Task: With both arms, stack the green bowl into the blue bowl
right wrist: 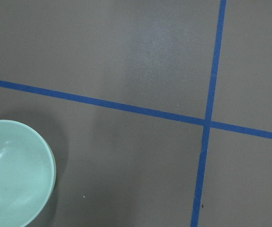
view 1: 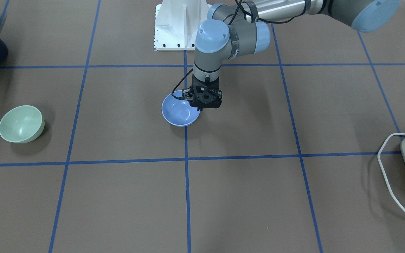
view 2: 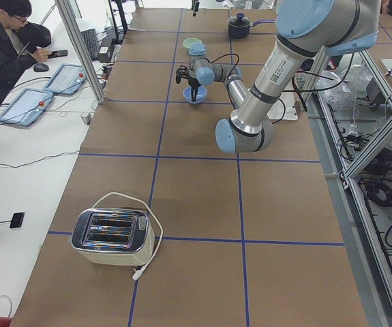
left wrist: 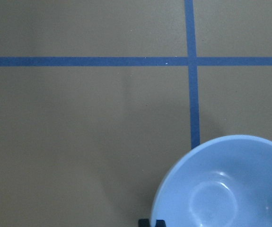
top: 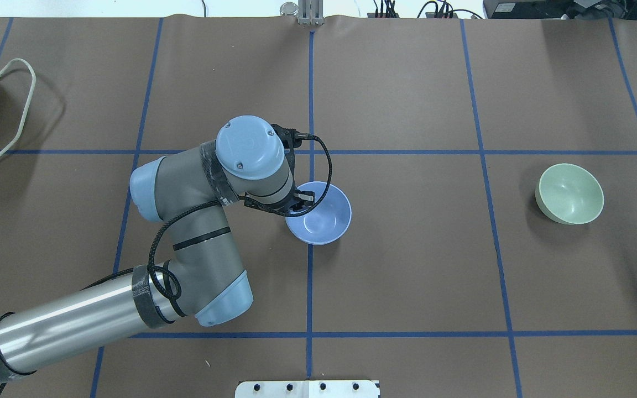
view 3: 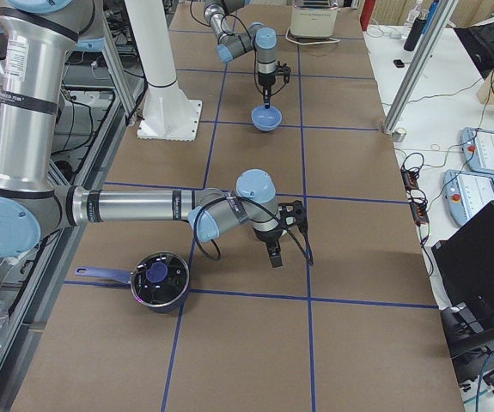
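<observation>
The blue bowl (view 1: 178, 114) is near the table's middle, tilted, on a blue tape line. It also shows in the overhead view (top: 324, 215) and the left wrist view (left wrist: 225, 189). My left gripper (view 1: 199, 106) points down and is shut on the bowl's rim on the toaster's side. I cannot tell whether the bowl touches the table. The green bowl (top: 570, 193) sits alone at the table's right, also visible in the front-facing view (view 1: 21, 123) and at the lower left of the right wrist view (right wrist: 13, 170). My right gripper (view 3: 274, 253) hangs low over the table; it is open.
A dark pot with a lid (view 3: 156, 279) stands beside the right arm, on the robot's side. A toaster with a white cord (view 2: 110, 235) is at the table's left end. The white base mount (view 1: 178, 24) is at the robot's edge. An operator (view 2: 8, 41) sits at a side desk.
</observation>
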